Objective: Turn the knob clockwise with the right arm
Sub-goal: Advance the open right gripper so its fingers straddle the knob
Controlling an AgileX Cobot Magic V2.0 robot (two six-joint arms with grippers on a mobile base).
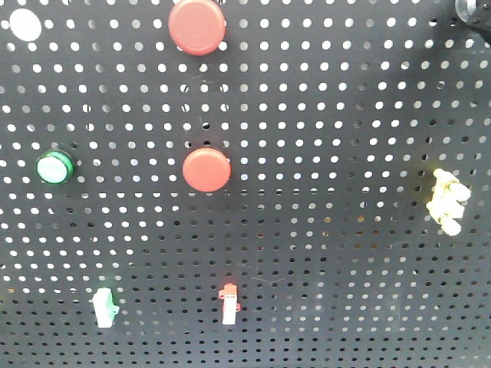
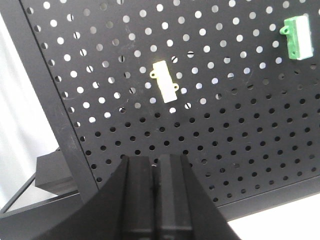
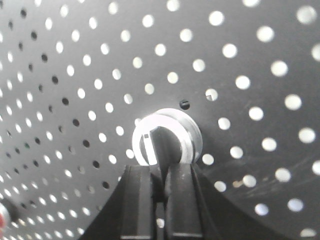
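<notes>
The knob [image 3: 186, 132] is a black handle with a white pointer mark inside a shiny silver ring, mounted on the black pegboard [image 3: 250, 75]. It fills the middle of the right wrist view. My right gripper [image 3: 160, 170] comes at it from below, its two black fingers nearly together and pinching the lower end of the knob's handle. In the front view only a dark shape in the top right corner [image 1: 471, 11] shows there. My left gripper [image 2: 156, 160] is shut and empty, held off the lower part of the pegboard.
The pegboard carries two red push buttons [image 1: 197, 26] [image 1: 206, 169], a green button [image 1: 54, 166], a pale yellow switch [image 1: 446, 201], a green toggle [image 1: 104, 307] and a red-and-white toggle [image 1: 229, 303]. The left wrist view shows a cream switch [image 2: 165, 82], a green one [image 2: 297, 36] and the board's frame post [image 2: 60, 110].
</notes>
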